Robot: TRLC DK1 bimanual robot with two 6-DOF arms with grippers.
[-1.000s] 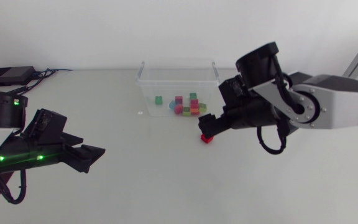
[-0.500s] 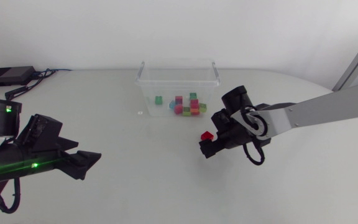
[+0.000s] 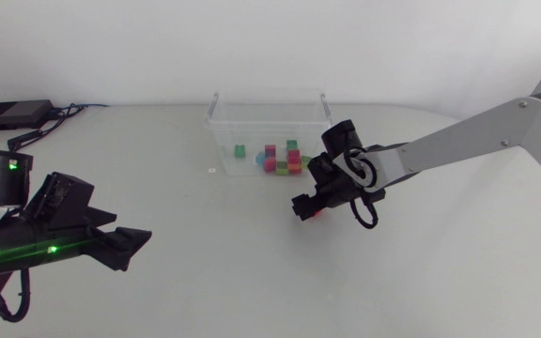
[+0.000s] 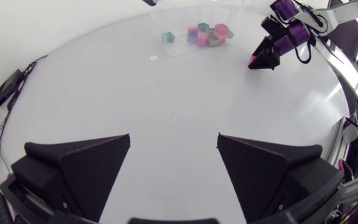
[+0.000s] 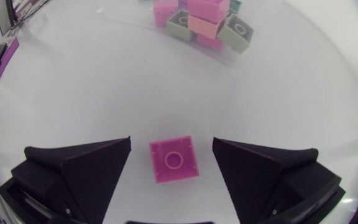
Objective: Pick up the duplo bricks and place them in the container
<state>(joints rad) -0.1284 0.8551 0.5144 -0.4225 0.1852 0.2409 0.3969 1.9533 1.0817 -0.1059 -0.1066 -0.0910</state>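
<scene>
A red duplo brick (image 5: 174,159) lies flat on the white table, hollow underside up, between the fingers of my right gripper (image 5: 171,147). The gripper is open, with a gap on each side of the brick. From overhead the right gripper (image 3: 305,207) is low over the table just in front of the clear container (image 3: 220,141), and the red brick (image 3: 316,214) peeks out beside it. Several coloured bricks (image 3: 282,160) lie inside the container. My left gripper (image 3: 140,238) hangs open and holds nothing far to the left; its fingers (image 4: 92,165) frame bare table.
A black box (image 3: 12,115) with cables sits at the table's back left corner. A small white tag (image 3: 212,171) lies left of the container. The container with its bricks (image 5: 202,22) stands close ahead of the right gripper.
My right arm stretched out and lowered, and its gripper came down around the red brick. Its fingers have narrowed slightly. The left arm shifted a little early on, then stayed still.
</scene>
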